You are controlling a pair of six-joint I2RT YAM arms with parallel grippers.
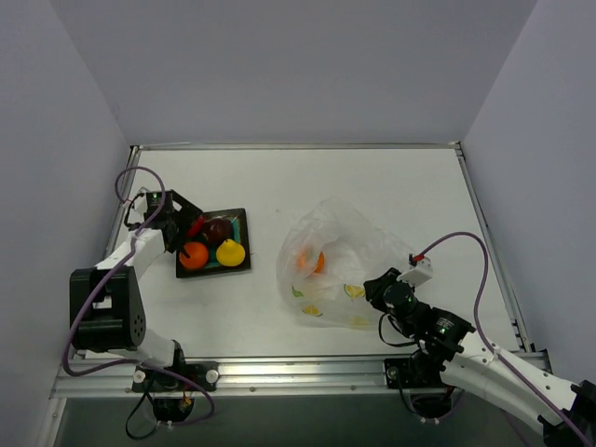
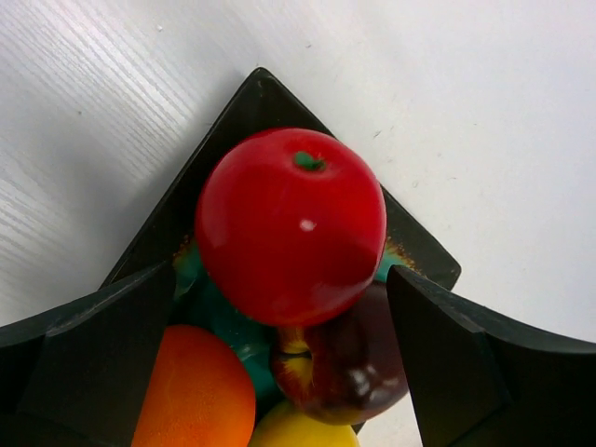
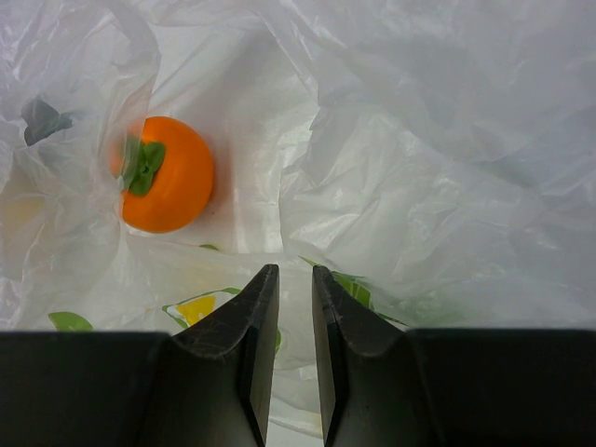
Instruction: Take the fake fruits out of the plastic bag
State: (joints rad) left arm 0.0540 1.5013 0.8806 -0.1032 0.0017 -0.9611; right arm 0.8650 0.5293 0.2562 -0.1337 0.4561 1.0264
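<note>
A: Plastic bag (image 1: 349,251) lay right of mid-bench (image 1: 372,186); orange fruit (image 1: 317,261) inside, nearer right pincer (image 1: 380,284) at bag's edge.
B: Left wrist?
A: Left pincer (image 2: 279,279) wide, astride red apple (image 2: 289,223) on plate (image 2: 261,93).
B: Right wrist?
A: Narrow, prob. nipping film; fruit lay ahead-left.

the plate (image 1: 245,233), fruits (image 1: 218,230) piled on it, lies left on the table (image 1: 372,186), the bag (image 1: 358,244) apart to its right with a persimmon (image 1: 318,262) inside.
</note>
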